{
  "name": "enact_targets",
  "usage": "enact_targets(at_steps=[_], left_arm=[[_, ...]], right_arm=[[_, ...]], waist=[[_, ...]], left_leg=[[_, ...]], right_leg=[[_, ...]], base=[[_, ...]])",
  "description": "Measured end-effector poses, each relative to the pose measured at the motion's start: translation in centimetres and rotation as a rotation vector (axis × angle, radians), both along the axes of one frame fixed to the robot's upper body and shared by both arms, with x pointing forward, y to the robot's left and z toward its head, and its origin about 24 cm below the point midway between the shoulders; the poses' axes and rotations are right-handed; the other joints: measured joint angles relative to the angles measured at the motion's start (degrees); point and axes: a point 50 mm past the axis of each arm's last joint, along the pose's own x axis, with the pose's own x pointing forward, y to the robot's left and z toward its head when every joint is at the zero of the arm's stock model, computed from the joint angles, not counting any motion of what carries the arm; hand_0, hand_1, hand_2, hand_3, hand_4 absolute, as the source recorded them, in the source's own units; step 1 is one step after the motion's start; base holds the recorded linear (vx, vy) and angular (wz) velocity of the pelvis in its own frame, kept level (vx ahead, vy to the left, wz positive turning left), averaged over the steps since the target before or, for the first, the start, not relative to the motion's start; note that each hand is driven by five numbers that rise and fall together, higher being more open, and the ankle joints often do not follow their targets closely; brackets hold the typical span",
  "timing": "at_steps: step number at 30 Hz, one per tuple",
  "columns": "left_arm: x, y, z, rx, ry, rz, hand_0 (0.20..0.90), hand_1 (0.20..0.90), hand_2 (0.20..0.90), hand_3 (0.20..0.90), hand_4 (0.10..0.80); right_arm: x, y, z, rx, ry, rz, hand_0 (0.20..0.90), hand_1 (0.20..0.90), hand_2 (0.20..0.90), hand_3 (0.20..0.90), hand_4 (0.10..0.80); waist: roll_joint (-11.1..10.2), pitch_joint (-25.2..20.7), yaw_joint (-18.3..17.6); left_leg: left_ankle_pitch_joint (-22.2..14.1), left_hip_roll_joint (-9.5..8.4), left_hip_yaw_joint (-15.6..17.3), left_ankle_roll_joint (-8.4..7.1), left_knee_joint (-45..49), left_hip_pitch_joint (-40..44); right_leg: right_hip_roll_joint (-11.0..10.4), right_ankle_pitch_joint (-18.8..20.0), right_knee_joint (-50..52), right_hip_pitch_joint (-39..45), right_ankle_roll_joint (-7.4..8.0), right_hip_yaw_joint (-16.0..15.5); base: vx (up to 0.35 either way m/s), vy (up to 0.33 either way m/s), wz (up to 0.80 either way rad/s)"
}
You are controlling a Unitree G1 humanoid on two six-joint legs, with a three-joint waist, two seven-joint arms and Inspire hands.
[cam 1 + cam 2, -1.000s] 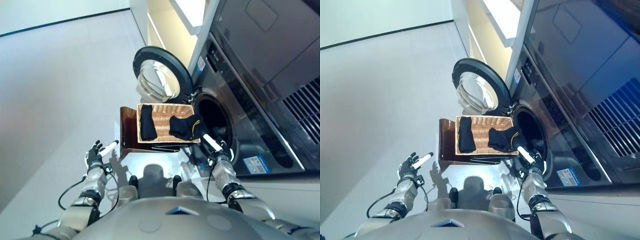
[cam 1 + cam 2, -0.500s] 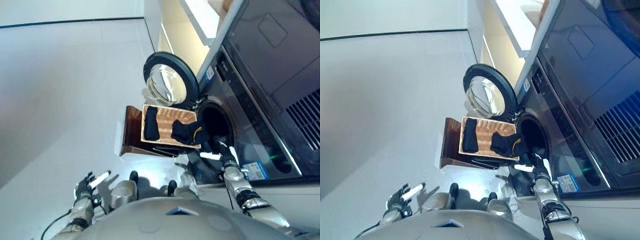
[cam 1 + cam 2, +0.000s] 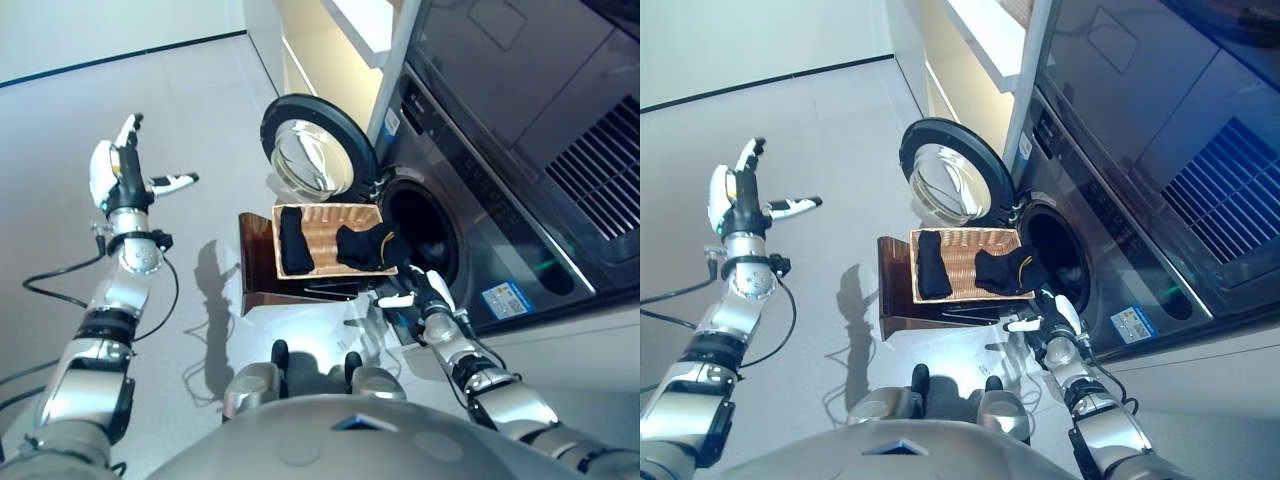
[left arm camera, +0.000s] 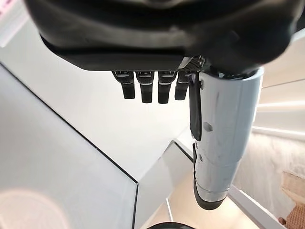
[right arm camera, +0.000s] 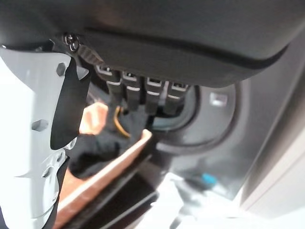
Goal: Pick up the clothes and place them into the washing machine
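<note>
A shallow wicker basket [image 3: 324, 214] rests on a low dark brown box [image 3: 256, 268] in front of the washing machine's open drum [image 3: 428, 236]. Two black clothes lie in it: one folded at its left [image 3: 293, 243], one bunched with a yellow trim at its right [image 3: 372, 250], next to the drum. My right hand [image 3: 424, 295] is open and empty just below the basket's right corner; the bunched cloth shows past its fingers [image 5: 97, 145]. My left hand [image 3: 118, 172] is open and empty, raised high over the floor far left of the basket.
The machine's round glass door [image 3: 315, 152] stands open behind the basket. The dark machine front [image 3: 520, 200] fills the right side. Pale floor [image 3: 190, 120] spreads to the left.
My left arm has swung up from low by my side to high at the far left. My right hand stays near the basket's right corner. The camera has shifted only slightly.
</note>
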Motion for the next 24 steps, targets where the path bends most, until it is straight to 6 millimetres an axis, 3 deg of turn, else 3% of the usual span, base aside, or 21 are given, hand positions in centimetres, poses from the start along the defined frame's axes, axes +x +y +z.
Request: enact_targets(at_steps=[3,6,8,9,11,12,14,17,23,24], left_arm=[[-3.6,1.2,-2.9,-0.022,0.123,0.057,0.900,0.900,0.900,0.900,0.800],[-5.0,2.3,-3.5,-0.039,0.162,0.114,0.900,0.900,0.900,0.900,0.800],[-9.3,3.5,-8.4,-0.556,0.130,0.386,0.900,0.900,0.900,0.900,0.800],[-13.3,3.2,-12.8,-0.754,0.286,0.635,0.900,0.900,0.900,0.900,0.800],[-17.9,2.0,-15.9,-0.817,0.563,0.703,0.900,0.900,0.900,0.900,0.800],[-20.9,0.8,-17.2,-0.847,0.686,0.739,0.900,0.900,0.900,0.900,0.800],[-23.8,0.2,-17.9,-0.866,0.798,0.795,0.900,0.900,0.900,0.900,0.800],[-24.3,0.6,-17.7,-0.851,0.793,0.802,0.900,0.900,0.900,0.900,0.800],[-18.7,1.9,-15.4,-0.778,0.520,0.633,0.900,0.900,0.900,0.900,0.800],[-18.7,1.9,-15.4,-0.776,0.511,0.633,0.900,0.900,0.900,0.900,0.800]], right_arm=[[-0.2,-1.2,0.2,-0.040,0.014,0.000,0.900,0.900,0.900,0.900,0.800],[-0.2,-0.2,-0.1,-0.014,0.028,0.020,0.900,0.900,0.900,0.900,0.800],[0.9,-0.4,0.6,0.001,-0.013,0.007,0.900,0.900,0.900,0.900,0.800],[0.8,-1.0,0.7,-0.004,-0.011,-0.001,0.900,0.900,0.900,0.900,0.800],[0.9,-1.3,0.9,-0.015,-0.013,-0.006,0.900,0.900,0.900,0.900,0.800],[0.8,-1.5,0.9,-0.017,-0.008,-0.009,0.900,0.900,0.900,0.900,0.800],[0.0,-2.0,0.4,-0.026,0.032,-0.033,0.900,0.900,0.900,0.900,0.800],[0.5,-2.5,0.8,-0.023,0.001,-0.067,0.900,0.900,0.900,0.900,0.800],[0.9,-2.5,1.1,-0.016,-0.018,-0.080,0.900,0.900,0.900,0.900,0.800],[0.9,-2.5,1.1,-0.015,-0.017,-0.080,0.900,0.900,0.900,0.900,0.800]], waist=[[-1.4,-1.2,0.2],[-3.2,-2.2,0.4],[-1.6,-3.6,0.2],[-0.8,-5.0,0.0],[-1.1,-5.5,0.1],[-2.4,-4.6,0.6],[-4.2,-4.3,2.7],[-4.2,-4.3,3.8],[-2.6,-4.8,3.9],[-2.3,-5.0,4.2]], left_leg=[[0.7,1.42,-1.0,-0.91,0.0,0.6],[0.7,1.67,-1.9,-1.11,0.0,0.0],[0.0,1.58,-2.8,-1.29,0.3,0.0],[-0.2,0.50,-3.0,-0.93,0.3,1.0],[-0.6,0.02,-3.2,-0.55,0.3,0.6],[-0.8,0.04,-3.6,-1.00,0.3,0.3],[-0.1,-0.02,-4.8,-1.27,0.3,-1.4],[0.0,0.02,-4.4,-1.12,0.0,-1.5],[0.0,0.01,-4.5,-1.05,0.0,-1.6],[0.1,-0.06,-4.5,-1.04,0.0,-1.8]], right_leg=[[1.5,-0.7,0.0,1.2,-1.85,-1.6],[1.9,-1.4,0.0,1.2,-2.32,-2.9],[1.8,-1.9,1.6,0.6,-0.49,-2.8],[1.2,-2.1,0.1,2.5,-0.34,-3.0],[0.7,-2.7,0.1,2.1,-1.24,-3.1],[0.8,-2.8,0.1,1.9,-1.28,-3.9],[0.7,-2.9,0.1,1.0,-1.47,-5.1],[0.3,-3.3,0.3,1.3,-1.26,-5.4],[0.2,-3.9,0.7,1.2,-1.05,-5.7],[0.2,-3.8,0.6,1.3,-0.97,-5.7]], base=[[0.091,-0.045,0.18],[0.045,-0.016,0.26],[-0.024,-0.010,0.05],[-0.024,-0.012,-0.13],[-0.018,-0.025,0.05],[-0.010,-0.045,0.38],[-0.012,-0.035,0.48],[-0.015,-0.019,0.26],[-0.019,-0.004,0.02],[0.000,0.000,0.00]])
